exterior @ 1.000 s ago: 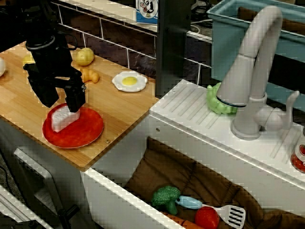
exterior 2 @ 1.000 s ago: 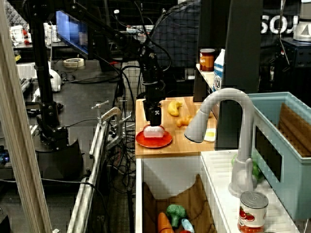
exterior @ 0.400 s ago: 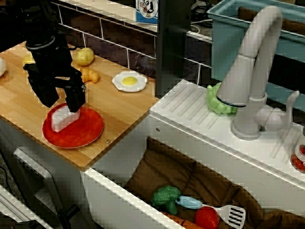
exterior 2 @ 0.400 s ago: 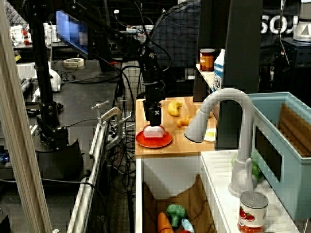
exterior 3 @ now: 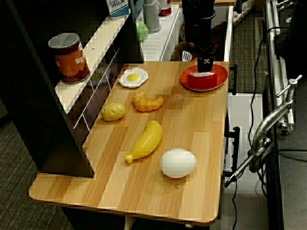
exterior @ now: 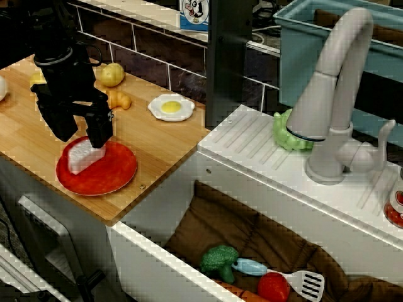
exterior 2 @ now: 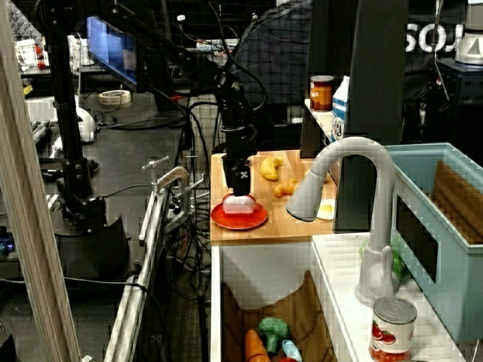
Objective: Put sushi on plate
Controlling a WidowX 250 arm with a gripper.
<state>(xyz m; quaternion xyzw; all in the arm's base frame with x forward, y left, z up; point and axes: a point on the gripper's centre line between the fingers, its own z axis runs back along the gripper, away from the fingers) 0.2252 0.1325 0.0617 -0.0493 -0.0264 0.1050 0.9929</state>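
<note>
The sushi (exterior: 79, 157) lies on the left part of the red-orange plate (exterior: 113, 175), its white rice block facing the front camera. It also shows in the side view (exterior 2: 238, 204) and the top view (exterior 3: 199, 79). My black gripper (exterior: 80, 137) hangs straight over it, with one finger on each side of the sushi. The jaws stand apart, and the sushi rests on the plate (exterior 2: 255, 220). The plate (exterior 3: 219, 74) sits near the counter's front edge by the sink.
A fried-egg disc (exterior: 171, 107), a croissant (exterior: 119, 99) and a potato (exterior: 112, 74) lie behind the plate. A banana (exterior 3: 146, 139) and a white egg (exterior 3: 178, 163) lie further along the counter. The sink holds broccoli (exterior: 219, 259), a spatula (exterior: 296, 280) and a red ball (exterior: 272, 286).
</note>
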